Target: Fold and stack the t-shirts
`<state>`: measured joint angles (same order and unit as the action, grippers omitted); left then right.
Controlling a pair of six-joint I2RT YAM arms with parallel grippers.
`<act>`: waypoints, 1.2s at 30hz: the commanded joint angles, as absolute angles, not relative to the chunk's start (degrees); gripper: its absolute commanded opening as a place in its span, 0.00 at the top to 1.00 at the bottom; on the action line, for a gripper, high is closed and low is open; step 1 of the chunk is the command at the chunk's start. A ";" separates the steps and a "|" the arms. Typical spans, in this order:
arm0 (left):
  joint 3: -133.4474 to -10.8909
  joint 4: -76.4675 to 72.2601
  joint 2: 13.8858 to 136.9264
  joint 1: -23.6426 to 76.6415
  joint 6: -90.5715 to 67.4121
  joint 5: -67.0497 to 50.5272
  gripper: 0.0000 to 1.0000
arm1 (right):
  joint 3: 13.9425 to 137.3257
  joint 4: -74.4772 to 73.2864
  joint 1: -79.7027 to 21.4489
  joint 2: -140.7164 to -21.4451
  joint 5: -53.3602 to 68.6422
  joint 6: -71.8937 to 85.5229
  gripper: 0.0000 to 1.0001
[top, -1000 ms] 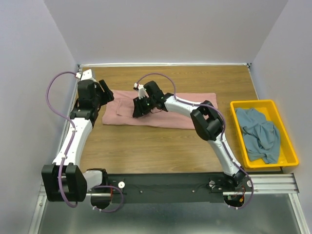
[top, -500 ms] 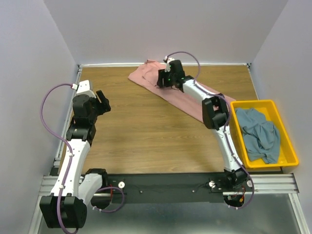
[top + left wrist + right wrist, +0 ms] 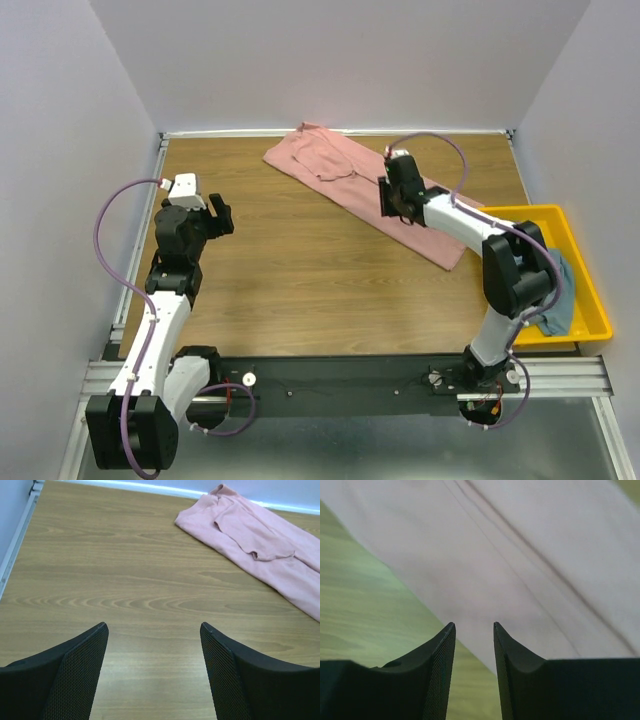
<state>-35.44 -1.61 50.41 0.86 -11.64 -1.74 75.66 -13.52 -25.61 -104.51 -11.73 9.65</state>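
The dusty-pink t-shirt [image 3: 330,165] lies stretched out in a diagonal strip from the back wall toward the right, with one corner bunched against the back edge. My right gripper [image 3: 390,205] hovers low over its middle. In the right wrist view the right gripper [image 3: 474,625] has its jaws a little apart with nothing between them, above the pink t-shirt [image 3: 520,555]. My left gripper [image 3: 222,215] is open over bare wood at the left; in its wrist view the left gripper [image 3: 154,626] is empty and the pink t-shirt [image 3: 260,545] lies far ahead. The blue-grey t-shirt [image 3: 558,298] lies in the bin, partly hidden by my right arm.
A yellow plastic bin [image 3: 520,211] stands at the table's right edge, with my right elbow over its near left side. The wooden table [image 3: 300,290] is walled at the back and both sides. A black rail runs along the near edge.
The pink t-shirt was dragged from the table's middle to the back and right. My right gripper then slid back along it toward the right, and the left arm stayed at the left.
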 commanded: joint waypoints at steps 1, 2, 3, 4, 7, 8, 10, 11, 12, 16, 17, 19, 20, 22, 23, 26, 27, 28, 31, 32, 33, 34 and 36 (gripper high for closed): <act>-35.33 -6.50 51.67 0.97 -9.58 -3.25 0.18 | 64.55 -18.89 -23.04 -100.22 -18.98 15.28 0.59; -35.51 -6.68 51.85 1.05 -9.58 -3.25 0.18 | 63.29 -19.33 -22.33 -99.33 -19.16 16.16 0.60; -35.51 -6.59 52.12 1.05 -9.67 -2.99 0.18 | 62.06 -19.42 -21.54 -98.62 -19.25 16.78 0.60; -35.59 -6.59 52.38 1.14 -9.84 -2.73 0.18 | 60.57 -19.51 -20.84 -97.74 -19.25 17.31 0.60; -36.30 -5.37 52.47 1.32 -10.02 -0.44 0.18 | 59.33 -20.04 -18.29 -97.65 -19.95 17.84 0.60; -36.56 -4.58 52.30 1.41 -9.67 1.39 0.18 | 58.72 -20.21 -16.80 -98.26 -19.69 18.45 0.60; -36.65 -4.05 52.30 1.49 -9.84 4.82 0.18 | 57.92 -20.65 -15.82 -98.96 -16.98 18.98 0.60; -36.91 -3.17 52.03 1.58 -9.93 6.31 0.18 | 57.75 -20.83 -15.47 -100.27 -15.31 18.46 0.60; -36.91 -2.82 52.12 1.50 -10.02 7.72 0.18 | 57.83 -22.14 -15.47 -100.98 -10.77 17.85 0.60; -37.00 -1.58 52.12 1.49 -11.25 14.15 0.03 | 57.40 -26.97 -17.39 -102.74 4.29 17.23 0.64; -36.91 -1.58 52.03 1.49 -11.69 14.24 0.02 | 57.22 -27.85 -21.14 -102.66 5.09 17.49 0.64; -36.91 -1.58 52.03 1.49 -12.04 14.33 0.02 | 58.27 -31.80 -26.34 -103.36 5.45 17.67 0.64; -37.00 -1.84 51.94 1.49 -12.22 14.50 0.02 | 58.88 -33.99 -31.67 -103.97 6.84 18.36 0.63; -36.83 -2.54 52.20 1.49 -12.30 15.03 0.02 | 60.37 -34.63 -37.84 -105.28 9.91 20.46 0.63; -36.83 -2.81 52.29 1.49 -12.30 14.86 0.02 | 60.99 -34.63 -37.88 -105.73 11.58 20.48 0.63; -36.65 -4.39 52.99 1.41 -12.04 13.54 0.02 | 65.54 -34.45 -46.63 -109.75 14.41 23.02 0.62; -36.65 -4.66 53.17 1.41 -12.04 13.36 0.02 | 66.87 -34.45 -48.32 -111.52 14.94 23.11 0.62; -36.74 -4.75 53.26 1.41 -11.95 12.49 0.02 | 68.28 -34.45 -49.99 -113.01 15.29 23.20 0.62; -36.65 -5.27 52.56 1.41 -11.95 10.12 0.02 | 74.51 -35.24 -55.71 -116.80 16.08 23.12 0.62; -36.22 -5.88 52.12 1.58 -12.13 9.76 0.02 | 75.84 -35.68 -56.94 -116.89 16.08 23.99 0.62; -35.86 -6.41 51.68 1.76 -12.30 9.15 0.02 | 77.50 -35.86 -57.04 -115.85 16.08 24.60 0.62; -35.69 -6.76 51.33 2.19 -12.30 9.14 0.02 | 77.87 -35.95 -56.95 -114.88 15.39 25.39 0.62; -35.51 -7.03 50.54 5.43 -12.74 10.36 0.02 | 78.92 -37.34 -56.95 -111.38 9.19 27.15 0.61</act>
